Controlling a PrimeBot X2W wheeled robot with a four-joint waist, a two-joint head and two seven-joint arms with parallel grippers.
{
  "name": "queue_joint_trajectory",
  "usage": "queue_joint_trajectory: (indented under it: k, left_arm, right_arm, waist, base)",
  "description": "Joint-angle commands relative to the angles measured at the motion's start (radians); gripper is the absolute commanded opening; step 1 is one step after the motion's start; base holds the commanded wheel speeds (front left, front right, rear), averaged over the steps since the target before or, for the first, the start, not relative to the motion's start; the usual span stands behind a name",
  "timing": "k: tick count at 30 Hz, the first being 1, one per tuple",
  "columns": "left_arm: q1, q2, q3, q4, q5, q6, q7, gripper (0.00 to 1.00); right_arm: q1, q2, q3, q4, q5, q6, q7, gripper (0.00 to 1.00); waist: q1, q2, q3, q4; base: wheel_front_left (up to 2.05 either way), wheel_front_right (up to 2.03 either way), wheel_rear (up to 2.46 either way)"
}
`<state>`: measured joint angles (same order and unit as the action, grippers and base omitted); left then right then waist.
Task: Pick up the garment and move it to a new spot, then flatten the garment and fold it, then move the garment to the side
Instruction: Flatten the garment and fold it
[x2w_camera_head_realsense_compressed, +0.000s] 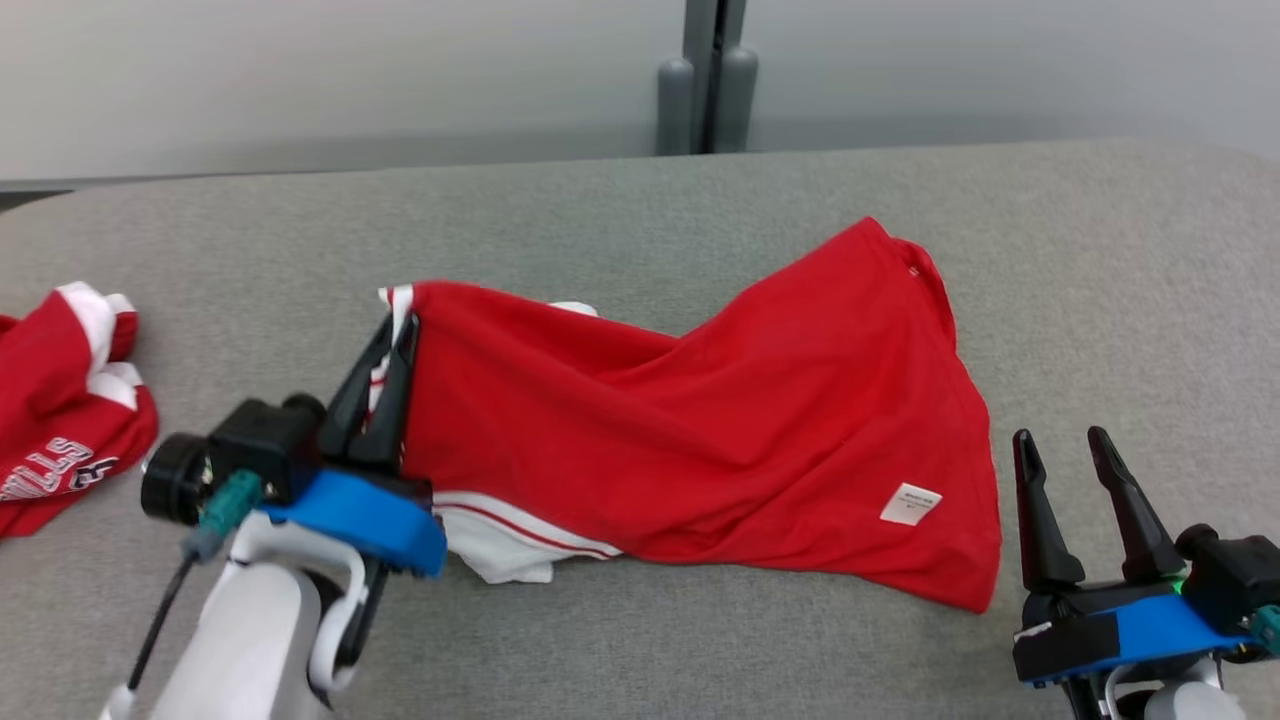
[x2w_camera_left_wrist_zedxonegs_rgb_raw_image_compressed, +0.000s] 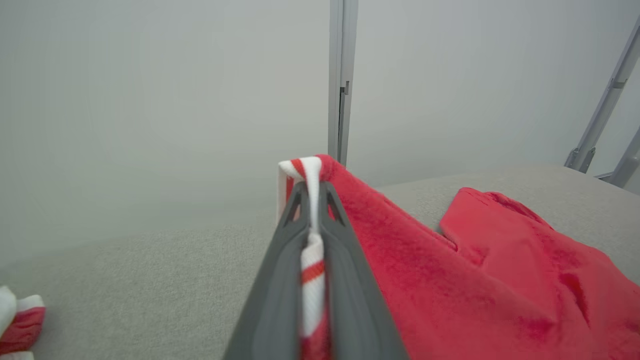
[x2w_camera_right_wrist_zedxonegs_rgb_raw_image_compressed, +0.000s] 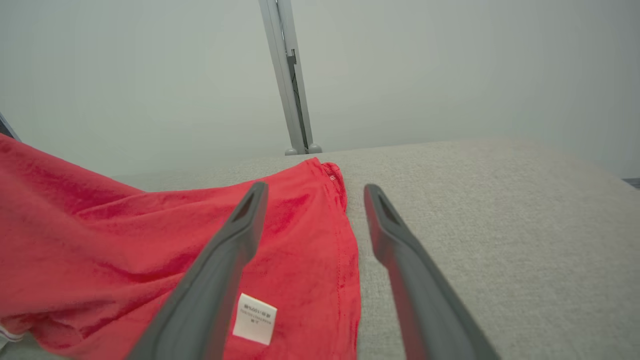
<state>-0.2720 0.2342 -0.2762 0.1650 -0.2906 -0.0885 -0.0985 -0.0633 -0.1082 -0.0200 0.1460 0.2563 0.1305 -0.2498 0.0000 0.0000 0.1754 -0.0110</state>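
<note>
garment: the red knit garment with white-and-red striped trim (x2w_camera_head_realsense_compressed: 700, 430) lies spread across the middle of the grey fabric-covered surface (x2w_camera_head_realsense_compressed: 640, 200). a slanting crease runs through its middle, and its left edge is raised off the surface.
left claw: the left gripper (x2w_camera_head_realsense_compressed: 400, 325) is clamped on the striped trim at the garment's left edge. the left wrist view shows the two dark fingers pressed together, with the white band pinched between them and poking out above the tips.
right claw: the right gripper (x2w_camera_head_realsense_compressed: 1060, 437) has its fingers spread apart with nothing between them. it sits just beside the garment's lower right corner, tips pointing toward the far side of the surface.
tag: a small white care label (x2w_camera_head_realsense_compressed: 910, 503) lies face up on the red cloth near that lower right corner.
white panel: a white fold with a thin red stripe (x2w_camera_head_realsense_compressed: 510, 545) sticks out from under the garment's lower left edge.
other cloth: a bunched red-and-white garment with white lettering (x2w_camera_head_realsense_compressed: 60, 410) sits at the left end of the surface, well apart.
behind: a grey metal post (x2w_camera_head_realsense_compressed: 705, 80) stands past the far edge, against a pale wall.
</note>
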Motion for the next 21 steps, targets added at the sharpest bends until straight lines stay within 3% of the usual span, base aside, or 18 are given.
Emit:
queue_joint_trajectory:
  k: [1, 11, 19, 21]
  left_arm:
    - [-0.04, 0.006, -0.001, 0.012, 0.007, 0.001, 0.003, 0.0]
    - [-0.287, 0.043, 0.002, 0.283, 0.011, -0.022, -0.034, 0.0]
    - [-0.416, 0.019, -0.019, 0.57, 0.011, -0.033, -0.138, 0.0]
    - [-0.43, 0.011, -0.023, 0.627, 0.023, -0.032, -0.155, 0.53]
  right_arm:
    - [-0.018, -0.007, 0.0, 0.005, 0.001, 0.0, -0.008, 1.0]
    - [-0.087, -0.008, 0.008, 0.036, 0.004, 0.0, -0.014, 1.0]
    - [-0.119, -0.004, 0.01, 0.066, 0.008, 0.0, -0.016, 1.0]
    - [-0.117, 0.0, 0.009, 0.072, 0.004, 0.0, -0.017, 1.0]
  waist:
    - [0.0, 0.0, 0.01, -0.008]
    - [0.0, 0.0, 0.112, -0.093]
    - [0.0, 0.0, 0.135, -0.113]
    - [0.0, 0.0, 0.13, -0.11]
  base:
    - [0.0, 0.0, 0.0]
    - [0.0, 0.0, 0.0]
    - [0.0, 0.0, 0.0]
    - [0.0, 0.0, 0.0]
